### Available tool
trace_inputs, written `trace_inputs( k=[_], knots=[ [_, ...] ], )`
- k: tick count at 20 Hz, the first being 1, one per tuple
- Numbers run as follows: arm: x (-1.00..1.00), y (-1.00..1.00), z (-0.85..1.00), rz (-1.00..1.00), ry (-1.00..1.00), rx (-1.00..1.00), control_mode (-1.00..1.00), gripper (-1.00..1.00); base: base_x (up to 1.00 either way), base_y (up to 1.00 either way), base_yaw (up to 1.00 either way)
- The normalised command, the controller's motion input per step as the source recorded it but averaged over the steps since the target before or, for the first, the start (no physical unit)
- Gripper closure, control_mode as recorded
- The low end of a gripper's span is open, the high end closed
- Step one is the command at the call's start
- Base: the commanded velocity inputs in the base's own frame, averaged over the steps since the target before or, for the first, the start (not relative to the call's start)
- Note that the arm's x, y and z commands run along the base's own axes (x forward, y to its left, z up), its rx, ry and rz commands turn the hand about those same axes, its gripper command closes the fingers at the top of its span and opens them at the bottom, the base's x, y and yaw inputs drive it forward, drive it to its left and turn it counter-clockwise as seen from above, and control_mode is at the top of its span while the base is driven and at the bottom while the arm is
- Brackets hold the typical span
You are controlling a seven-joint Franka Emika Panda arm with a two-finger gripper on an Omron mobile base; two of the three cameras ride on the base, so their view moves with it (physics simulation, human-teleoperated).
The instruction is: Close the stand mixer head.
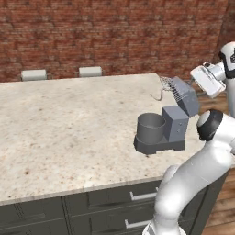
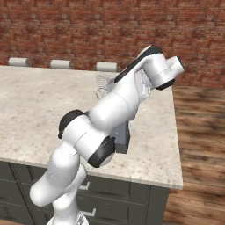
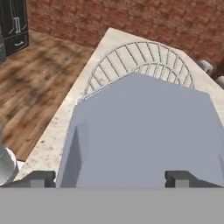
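The small grey stand mixer sits near the right end of the counter. Its blue-grey head (image 1: 185, 97) is tilted up and back on its hinge, and the wire whisk (image 1: 167, 84) points up and to the left. The grey bowl (image 1: 150, 127) stands on the flat base (image 1: 158, 146) in front of the boxy column (image 1: 175, 124). My gripper (image 1: 197, 83) hovers just behind and above the raised head. In the hand view the head (image 3: 140, 131) looms close, with the whisk (image 3: 140, 59) beyond it. The gripper (image 3: 111, 177) is open, its fingertips (image 3: 43, 177) spread wide with nothing held.
The beige stone counter (image 1: 69, 128) stretches left of the mixer, with its right edge close by and wooden floor (image 3: 35, 83) beyond. Three pale stool backs (image 1: 34, 74) stand at the far edge before a brick wall. My own arm (image 2: 110, 114) hides most of the mixer in the right base view.
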Motion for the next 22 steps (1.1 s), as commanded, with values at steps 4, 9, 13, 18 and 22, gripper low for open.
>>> trace_inputs(
  k=[4,9,13,18,22],
  knots=[
    [0.18,1.00,-1.00,0.58,-0.06,-0.20,-1.00,-1.00,0.00,0.00,0.00],
    [0.02,1.00,-1.00,0.48,-0.16,-0.31,-1.00,-1.00,0.00,0.00,0.00],
    [-0.22,0.99,-0.20,0.19,-0.31,-0.36,-1.00,-1.00,0.00,0.00,0.00],
    [-0.66,0.42,0.21,0.01,-0.29,-0.25,-1.00,-1.00,0.00,0.00,0.00],
    [-0.62,0.01,0.11,-0.05,-0.24,-0.14,-1.00,-1.00,0.00,0.00,0.00]
  ],
)
